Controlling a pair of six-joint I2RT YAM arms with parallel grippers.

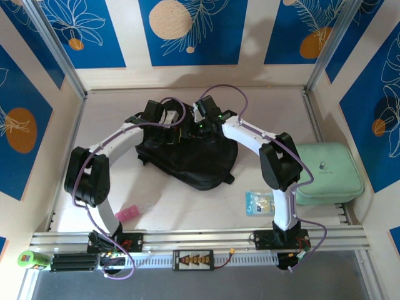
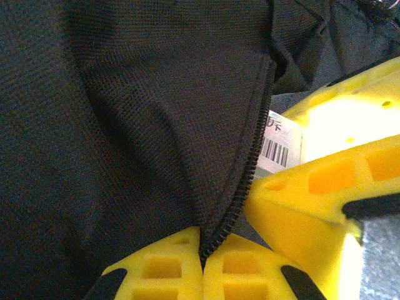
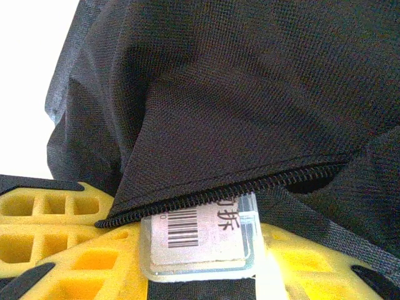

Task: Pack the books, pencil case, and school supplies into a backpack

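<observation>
The black backpack [image 1: 194, 164] lies in the middle of the table. At its far edge both grippers meet. My left gripper [image 1: 167, 120] is shut on the backpack's zip edge [image 2: 250, 156], which is pinched between the yellow fingertips [image 2: 169, 262]. My right gripper [image 3: 200, 245] is shut on a flat white packet with a barcode label [image 3: 199, 237], whose top is tucked under the zip edge [image 3: 219, 191] at the bag's mouth. The same packet [image 2: 279, 145] sits between the right gripper's fingers [image 2: 319, 200] in the left wrist view. The mint-green pencil case [image 1: 328, 172] rests at the right. The books are out of view.
A small blue-and-white bag [image 1: 259, 202] lies near the right arm's base. A pink item [image 1: 128, 214] lies by the left arm's base. A green object [image 1: 31, 257] sits beyond the front rail at the left. Walls close in the table on three sides.
</observation>
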